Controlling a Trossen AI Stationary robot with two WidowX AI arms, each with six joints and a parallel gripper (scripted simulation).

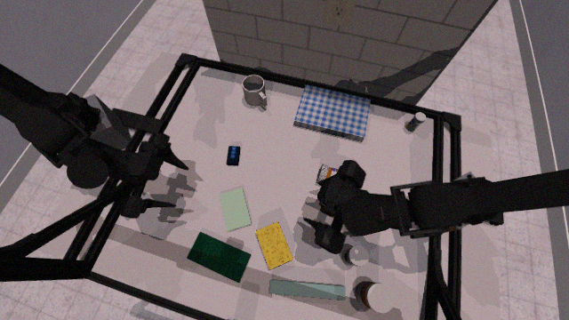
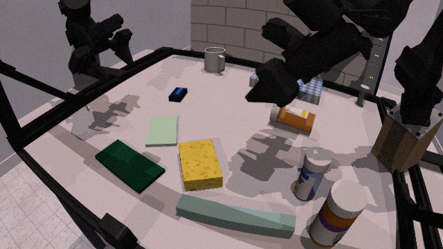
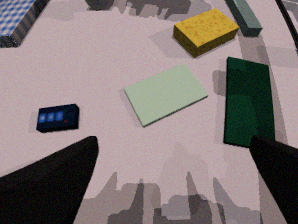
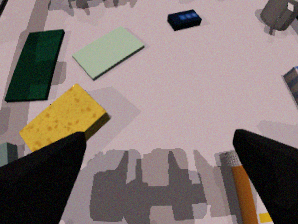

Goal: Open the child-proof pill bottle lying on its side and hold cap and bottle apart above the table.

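The orange pill bottle point(image 1: 329, 172) point(image 2: 297, 119) point(image 4: 245, 192) lies on its side on the table, with a white label. Its ridged whitish cap point(image 2: 274, 112) point(image 4: 229, 159) is on its end. My right gripper point(image 4: 161, 137) is open and empty above the table. In the right wrist view, the bottle lies partly behind the right-hand finger, and in the top view the gripper hides part of it. My left gripper point(image 1: 181, 187) point(image 3: 175, 143) is open and empty above the far side of the table from the bottle.
A yellow sponge point(image 1: 274, 245), pale green pad point(image 1: 236, 209), dark green pad point(image 1: 219, 257) and teal bar point(image 1: 307, 289) lie near two upright bottles point(image 2: 308, 183) point(image 2: 336, 221). A dark blue block point(image 1: 233, 156), mug point(image 1: 254, 91), checked block point(image 1: 333, 111) and small vial point(image 1: 415, 122) stand farther back.
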